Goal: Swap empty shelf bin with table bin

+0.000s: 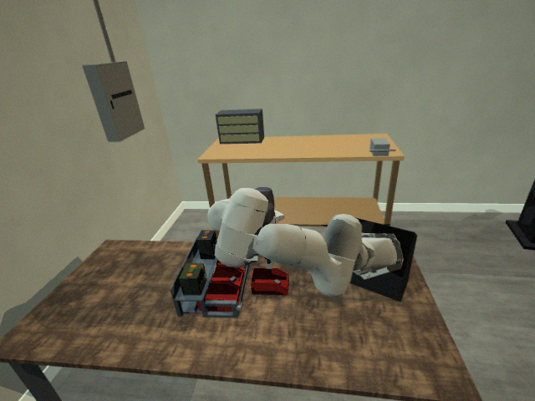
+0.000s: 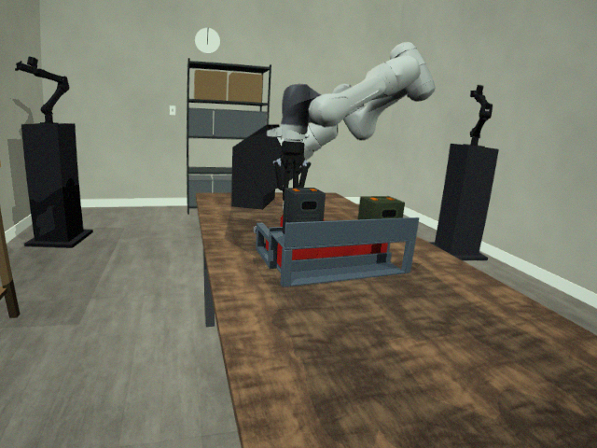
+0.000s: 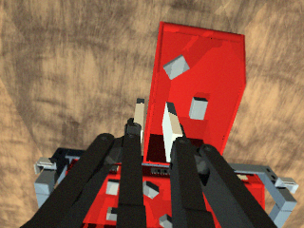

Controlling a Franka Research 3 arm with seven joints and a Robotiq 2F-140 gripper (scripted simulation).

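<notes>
A red open bin (image 3: 199, 90) with loose grey parts (image 3: 176, 66) stands on the table top in front of the grey shelf (image 1: 207, 285); it also shows in the top view (image 1: 269, 280). My gripper (image 3: 153, 111) points down over the bin's end nearest the shelf. Its fingers stand a narrow gap apart, one on each side of the bin's left wall, above it and not clamping it. The gripper also shows in the exterior view (image 2: 291, 180). Red bins (image 1: 222, 285) sit in the shelf; one below my fingers holds grey parts (image 3: 142, 190). I cannot tell which shelf bin is empty.
A dark grey box (image 1: 206, 242) and an olive box (image 1: 192, 278) stand on the shelf's top board. The robot's black base (image 1: 389, 267) is at the table's far right. My arm hangs low over the bin and shelf.
</notes>
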